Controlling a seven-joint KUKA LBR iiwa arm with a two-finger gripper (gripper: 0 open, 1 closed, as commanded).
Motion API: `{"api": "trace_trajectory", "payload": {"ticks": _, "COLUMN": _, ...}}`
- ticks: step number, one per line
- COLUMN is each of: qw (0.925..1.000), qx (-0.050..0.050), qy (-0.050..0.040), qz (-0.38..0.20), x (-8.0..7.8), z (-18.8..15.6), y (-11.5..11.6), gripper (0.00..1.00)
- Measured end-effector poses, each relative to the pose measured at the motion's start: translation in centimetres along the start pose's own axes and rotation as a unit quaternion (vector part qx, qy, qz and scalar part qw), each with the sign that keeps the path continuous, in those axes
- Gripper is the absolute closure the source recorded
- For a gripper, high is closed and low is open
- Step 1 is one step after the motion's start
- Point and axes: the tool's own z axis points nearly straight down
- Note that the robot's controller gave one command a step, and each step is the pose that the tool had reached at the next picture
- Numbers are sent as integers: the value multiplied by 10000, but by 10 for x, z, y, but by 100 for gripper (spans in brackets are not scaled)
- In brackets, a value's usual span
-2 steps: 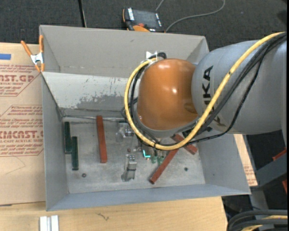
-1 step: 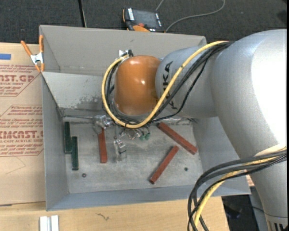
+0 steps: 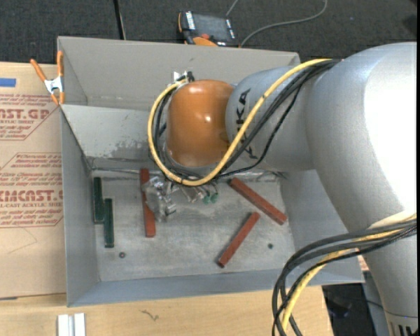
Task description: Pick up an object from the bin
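Hanging beside a short red bar (image 3: 149, 222), end effector (image 3: 160, 200) low in grey bin (image 3: 80, 194), grip state unclear

The orange domed wrist cover (image 3: 196, 121) hid the upper part of the metal gripper (image 3: 161, 200). One end of the long reddish-brown bar (image 3: 260, 203) lay under the silver arm (image 3: 336, 117). A green speck (image 3: 211, 197) beside it was too small to identify.

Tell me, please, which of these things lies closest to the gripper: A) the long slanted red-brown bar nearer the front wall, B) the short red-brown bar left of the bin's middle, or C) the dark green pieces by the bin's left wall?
B: the short red-brown bar lies right beside the gripper, while the dark green pieces and the long slanted red-brown bar lie well apart from it.
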Motion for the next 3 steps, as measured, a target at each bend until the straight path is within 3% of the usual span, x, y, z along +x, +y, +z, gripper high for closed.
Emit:
{"api": "trace_trajectory", "payload": {"ticks": 1, "qw": 10000, "qx": -1, "qy": 9, "qz": -1, "x": 0, "z": 0, "y": 0, "gripper": 0}}
{"api": "trace_trajectory", "payload": {"ticks": 2, "qw": 10000, "qx": 0, "qy": 0, "qz": -2, "x": 0, "z": 0, "y": 0, "gripper": 100}}
{"api": "trace_trajectory", "payload": {"ticks": 3, "qw": 10000, "qx": -2, "qy": 9, "qz": 0, "x": 0, "z": 0, "y": 0, "gripper": 0}}
